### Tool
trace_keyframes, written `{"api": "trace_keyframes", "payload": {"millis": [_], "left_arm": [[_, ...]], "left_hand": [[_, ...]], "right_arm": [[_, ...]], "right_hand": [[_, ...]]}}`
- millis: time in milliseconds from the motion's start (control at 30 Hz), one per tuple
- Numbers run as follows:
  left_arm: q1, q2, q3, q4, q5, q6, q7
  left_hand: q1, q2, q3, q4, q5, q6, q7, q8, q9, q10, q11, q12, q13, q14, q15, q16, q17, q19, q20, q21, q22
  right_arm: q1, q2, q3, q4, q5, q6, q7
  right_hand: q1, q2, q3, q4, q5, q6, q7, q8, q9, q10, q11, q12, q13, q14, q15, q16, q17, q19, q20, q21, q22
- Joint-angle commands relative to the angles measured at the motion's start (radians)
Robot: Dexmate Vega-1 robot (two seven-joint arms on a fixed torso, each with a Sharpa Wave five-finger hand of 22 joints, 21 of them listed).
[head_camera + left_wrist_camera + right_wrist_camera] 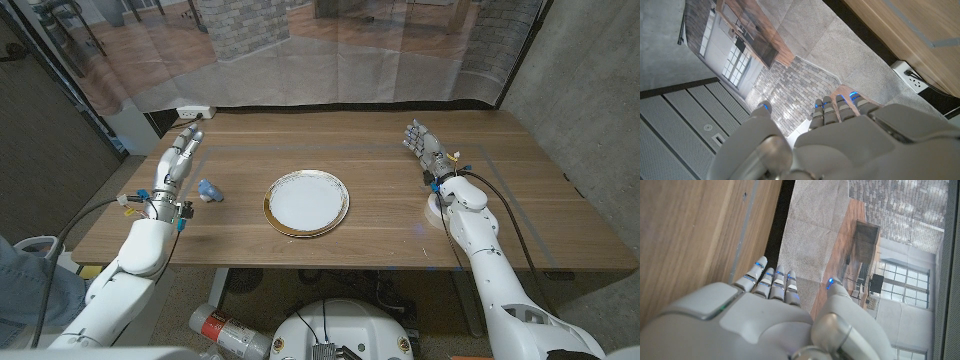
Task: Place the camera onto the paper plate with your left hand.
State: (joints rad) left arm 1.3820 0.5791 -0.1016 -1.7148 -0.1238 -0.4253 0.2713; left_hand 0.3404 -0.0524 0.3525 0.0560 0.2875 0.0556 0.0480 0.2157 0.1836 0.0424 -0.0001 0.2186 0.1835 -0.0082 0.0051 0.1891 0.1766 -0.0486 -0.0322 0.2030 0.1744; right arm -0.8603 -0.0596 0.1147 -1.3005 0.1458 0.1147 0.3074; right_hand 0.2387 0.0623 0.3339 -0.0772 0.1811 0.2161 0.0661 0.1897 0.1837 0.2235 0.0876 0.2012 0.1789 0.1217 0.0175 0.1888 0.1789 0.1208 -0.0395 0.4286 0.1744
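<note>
The left hand (pixel 180 160) has its fingers stretched out straight, holding nothing. Just beside it, toward the middle, lies a small bluish object, probably the camera (pixel 209 190). Beyond it sits the paper plate (pixel 306 203). The right hand (pixel 424 146) is likewise extended and empty.

We see a wooden desk (pixel 380 215) across the middle of the frame. Behind it, along the top, hangs a printed backdrop (pixel 330 45) showing brick wall and wood floor. A grey concrete wall (pixel 590 90) fills the upper right. A white power strip (pixel 195 111) sits at the desk's upper left corner.
</note>
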Motion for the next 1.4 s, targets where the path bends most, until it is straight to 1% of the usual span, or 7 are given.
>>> {"api": "trace_keyframes", "payload": {"millis": [33, 200, 233, 367, 700, 967, 1400], "left_arm": [[0.04, 0.008, -0.028, -0.054, 0.161, 0.083, 0.11], [0.053, 0.012, -0.037, -0.063, 0.186, 0.086, 0.126], [0.059, 0.014, -0.041, -0.073, 0.204, 0.099, 0.136], [0.073, 0.018, -0.049, -0.096, 0.24, 0.129, 0.153], [0.097, 0.018, -0.064, -0.124, 0.3, 0.176, 0.192], [0.124, 0.034, -0.068, -0.169, 0.407, 0.283, 0.239], [0.142, 0.048, -0.073, -0.185, 0.431, 0.327, 0.254]], "left_hand": [[0.01, 0.0, 0.003, -0.006, 0.003, 0.011, 0.002, 0.002, 0.003, 0.01, -0.005, 0.002, 0.004, 0.008, -0.002, 0.008, 0.003, 0.005, -0.001, 0.001, 0.003], [0.013, 0.001, 0.003, -0.008, 0.004, 0.015, 0.0, 0.001, 0.003, 0.015, -0.007, 0.003, 0.004, 0.01, -0.004, 0.008, 0.003, 0.007, -0.001, 0.001, 0.003], [0.015, 0.002, 0.003, -0.009, 0.005, 0.017, 0.0, 0.002, 0.003, 0.017, -0.012, 0.003, 0.004, 0.011, -0.005, 0.008, 0.003, 0.008, -0.001, 0.001, 0.003], [0.018, 0.002, 0.004, -0.01, 0.007, 0.023, -0.002, 0.003, 0.003, 0.018, -0.012, 0.002, 0.004, 0.018, -0.007, 0.009, 0.003, 0.011, -0.002, 0.001, 0.003], [0.024, 0.004, 0.004, -0.014, 0.01, 0.03, -0.004, 0.003, 0.003, 0.026, -0.014, 0.003, 0.004, 0.024, -0.012, 0.008, 0.003, 0.015, -0.004, 0.002, 0.003], [0.029, 0.005, 0.004, -0.016, 0.012, 0.041, -0.005, 0.005, 0.004, 0.032, -0.018, 0.003, 0.004, 0.03, -0.014, 0.009, 0.003, 0.02, -0.006, 0.002, 0.003], [0.037, 0.007, 0.005, -0.02, 0.016, 0.046, -0.006, 0.004, 0.004, 0.037, -0.02, 0.001, 0.004, 0.036, -0.015, 0.008, 0.003, 0.025, -0.009, 0.003, 0.003]], "right_arm": [[0.008, -0.001, -0.004, 0.007, -0.004, -0.008, 0.002], [0.016, 0.002, -0.004, 0.022, -0.004, -0.001, 0.004], [0.017, 0.002, -0.004, 0.024, -0.004, 0.0, 0.005], [0.017, 0.002, -0.003, 0.025, -0.005, 0.003, 0.005], [0.018, 0.002, -0.002, 0.024, -0.006, 0.002, 0.004], [0.019, 0.001, -0.007, 0.017, -0.01, -0.006, 0.006], [0.011, -0.002, -0.015, -0.002, -0.018, -0.002, 0.005]], "right_hand": [[0.0, 0.007, 0.002, -0.009, 0.001, 0.006, -0.005, 0.004, 0.004, 0.008, -0.003, 0.006, 0.003, 0.008, 0.003, 0.002, 0.005, 0.009, -0.027, -0.003, 0.003], [0.0, 0.008, 0.002, -0.01, 0.001, 0.007, -0.006, 0.004, 0.004, 0.009, -0.003, 0.007, 0.003, 0.008, 0.004, 0.003, 0.005, 0.01, -0.027, -0.005, 0.003], [0.0, 0.008, 0.002, -0.01, 0.001, 0.007, -0.006, 0.004, 0.004, 0.009, -0.003, 0.006, 0.003, 0.009, 0.004, 0.003, 0.005, 0.01, -0.027, -0.005, 0.003], [0.0, 0.008, 0.002, -0.011, 0.002, 0.007, -0.006, 0.004, 0.004, 0.009, -0.003, 0.007, 0.003, 0.008, 0.003, 0.002, 0.005, 0.01, -0.027, -0.006, 0.003], [-0.001, 0.008, 0.002, -0.011, 0.001, 0.007, -0.006, 0.004, 0.004, 0.008, -0.003, 0.006, 0.003, 0.008, 0.005, 0.002, 0.005, 0.012, -0.027, -0.009, 0.003], [-0.001, 0.009, 0.002, -0.012, 0.002, 0.007, -0.006, 0.004, 0.004, 0.008, -0.002, 0.006, 0.003, 0.008, 0.005, 0.002, 0.005, 0.013, -0.028, -0.011, 0.003], [-0.002, 0.01, 0.002, -0.013, 0.001, 0.008, -0.006, 0.004, 0.004, 0.009, -0.001, 0.006, 0.003, 0.008, 0.004, 0.002, 0.005, 0.015, -0.027, -0.016, 0.003]]}}
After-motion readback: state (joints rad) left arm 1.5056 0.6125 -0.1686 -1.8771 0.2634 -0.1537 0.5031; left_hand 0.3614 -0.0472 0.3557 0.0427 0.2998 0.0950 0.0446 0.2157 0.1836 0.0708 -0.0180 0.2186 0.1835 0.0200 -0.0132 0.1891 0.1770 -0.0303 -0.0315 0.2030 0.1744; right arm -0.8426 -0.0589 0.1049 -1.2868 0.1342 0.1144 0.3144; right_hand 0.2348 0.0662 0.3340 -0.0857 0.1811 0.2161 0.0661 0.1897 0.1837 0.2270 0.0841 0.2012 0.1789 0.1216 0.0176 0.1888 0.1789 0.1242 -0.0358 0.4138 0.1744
